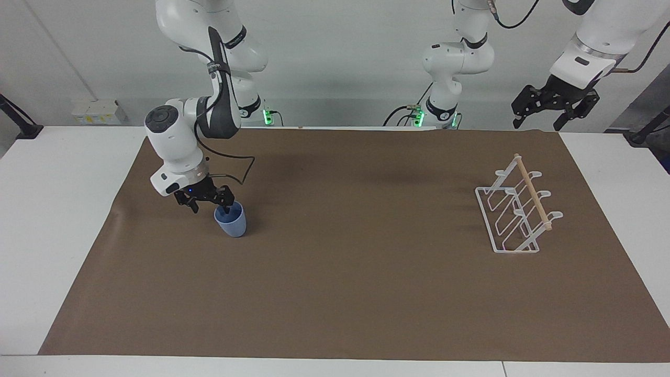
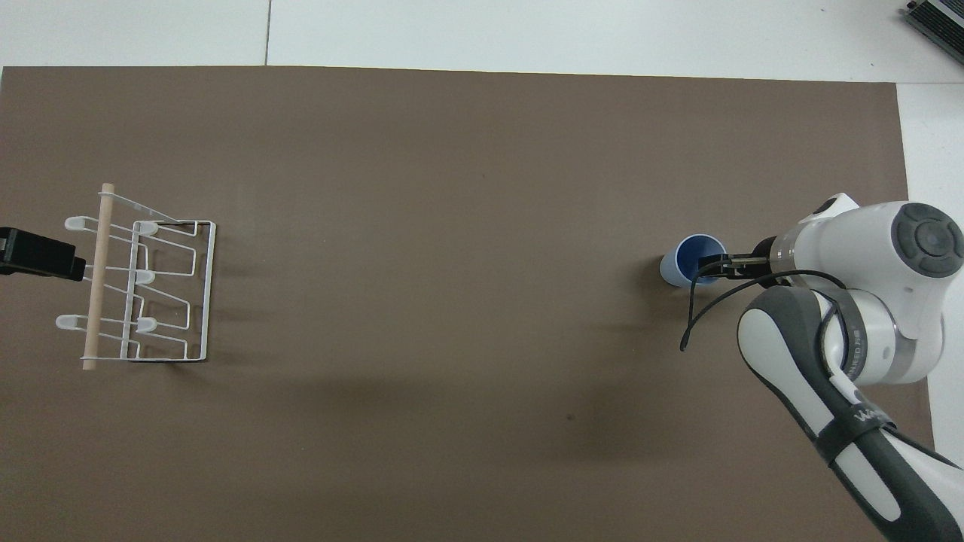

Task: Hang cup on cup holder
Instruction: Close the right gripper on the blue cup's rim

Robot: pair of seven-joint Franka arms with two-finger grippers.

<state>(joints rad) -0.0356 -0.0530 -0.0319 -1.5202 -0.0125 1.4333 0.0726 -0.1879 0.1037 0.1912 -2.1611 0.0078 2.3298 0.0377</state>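
The light-blue cup (image 1: 230,220) stands upright on the brown mat toward the right arm's end of the table; it also shows in the overhead view (image 2: 689,260). My right gripper (image 1: 209,204) is low at the cup's rim, open, with one finger dipping into the cup's mouth and the other outside it; in the overhead view the right gripper (image 2: 715,265) overlaps the rim. The white wire cup holder (image 1: 515,209) with its wooden dowel stands toward the left arm's end, also in the overhead view (image 2: 143,290). My left gripper (image 1: 549,112) waits raised and open.
The brown mat (image 1: 356,293) covers most of the white table (image 1: 63,209). A black cable loops from the right wrist next to the cup. The left gripper (image 2: 38,254) shows at the overhead view's edge beside the cup holder's dowel.
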